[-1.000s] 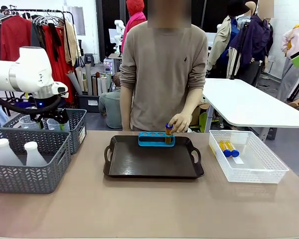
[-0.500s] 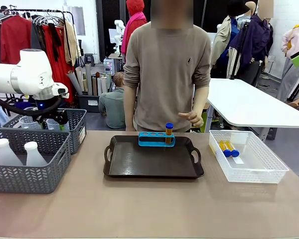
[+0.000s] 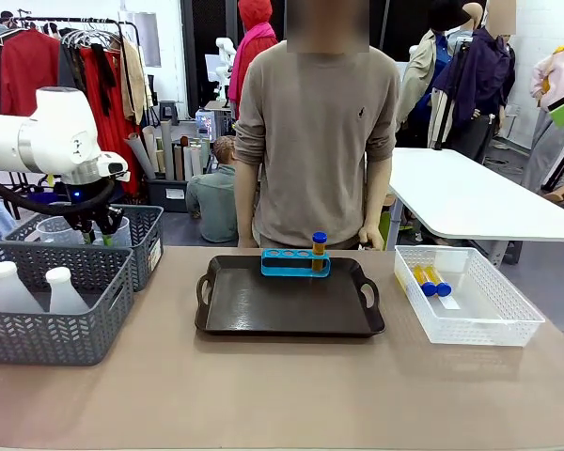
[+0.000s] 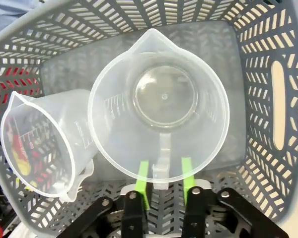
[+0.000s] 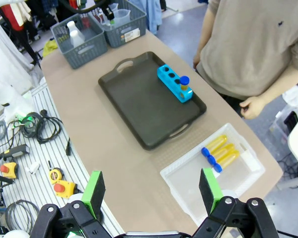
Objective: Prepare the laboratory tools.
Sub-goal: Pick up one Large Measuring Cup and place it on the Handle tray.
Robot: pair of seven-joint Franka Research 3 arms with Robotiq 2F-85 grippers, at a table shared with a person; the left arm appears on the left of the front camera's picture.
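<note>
Desk [image 3: 263, 385] with a pale brown top, seen from the robot's side, with a black handled tray [image 3: 291, 305] lying at its middle. Person [image 3: 315, 141] in a beige sweater stands just beyond the tray's far edge, arms hanging, one hand [image 3: 371, 235] level with the desk's rim. White left arm [image 3: 47, 141] comes in well to the left of the tray and bends down over the farther of two grey baskets.

Nearer grey basket [image 3: 47, 319], left of the tray, holds two white conical flasks [image 3: 9, 287] standing upright side by side. Farther grey basket [image 3: 146, 240], left of the tray and further back, holds a clear measuring beaker [image 4: 159, 104] standing upright and a second clear beaker [image 4: 39, 139] tilted beside it. White mesh basket [image 3: 470, 315] sits right of the tray, a little apart from it, with three amber tubes [image 5: 219, 151] lying on their sides in it, blue caps together.

Blue rack [image 3: 294, 263] with four holes rests on the tray along its far edge. Left pincer [image 4: 165, 168] hangs inside the farther grey basket with its jaws narrow, one green pad on each side of the measuring beaker's handle. Whether the pads press the handle cannot be told. Right pincer [image 5: 151, 191] hovers high above the desk on the tray's right side, jaws wide and holding nothing. One amber tube [image 3: 319, 250] with a blue cap stands upright in the rack's rightmost hole, at the tray's far edge.
</note>
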